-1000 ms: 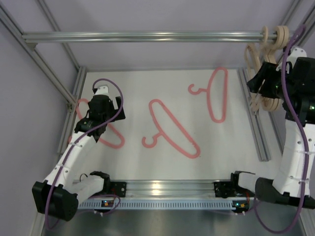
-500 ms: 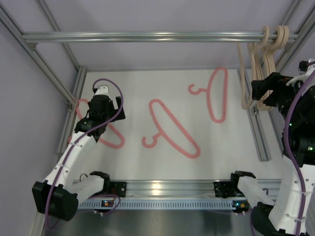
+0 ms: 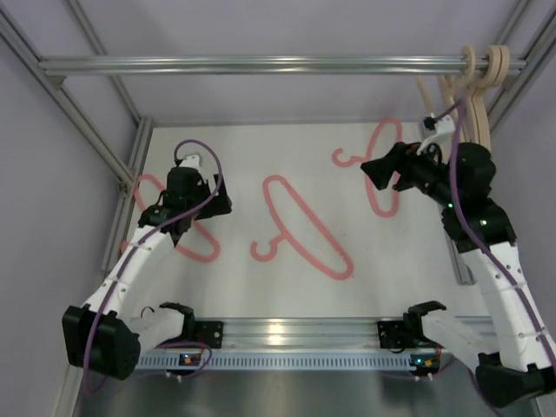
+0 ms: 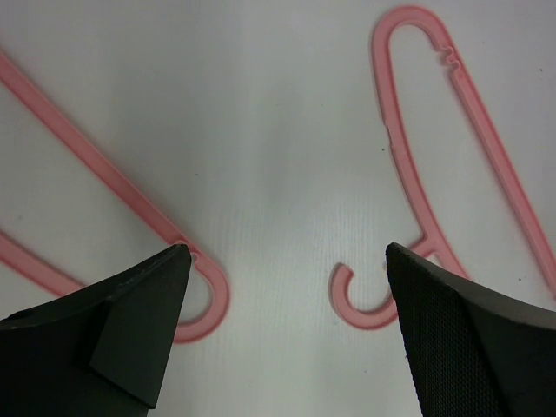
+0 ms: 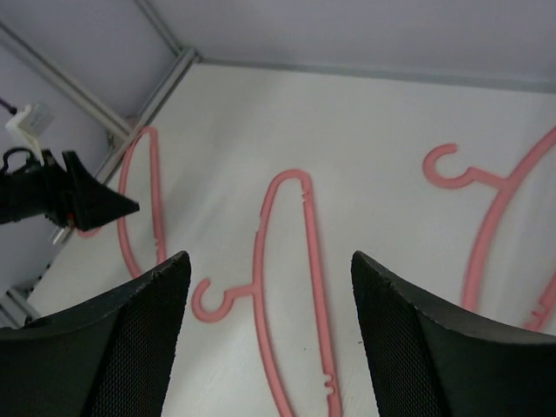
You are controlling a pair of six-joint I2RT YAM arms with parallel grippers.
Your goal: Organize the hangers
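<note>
Both arms had their jaws spread with nothing in them. The beige hangers (image 3: 497,62) hung bunched at the right end of the rail (image 3: 261,64). Three pink ones lay flat on the table (image 3: 243,156), well apart from each other. The left gripper (image 4: 285,254) hovered near a rounded end of the left pink hanger (image 4: 87,148). In the left wrist view that end sat at the left edge of the gap between the jaws, and the hanger's long axis ran diagonally up and to the left, away from the gripper. The hook of the middle pink hanger (image 4: 499,161) sat at the right edge of the same gap, with its body running up and away. The right gripper (image 5: 269,261) hung above the right pink hanger (image 5: 483,239) in the top view, while its wrist camera looked across at the middle one. That hanger's long axis ran roughly toward and away from the camera, with its hook pointing left. My read: the left arm was nearest the left hanger and the right arm nearest the right hanger. The middle one lay between them, a bit closer to the left jaws. The rail's hanging spot was on the right arm's side. Neither set of jaws straddled a bar yet, so a pick would need a descent first.
</note>
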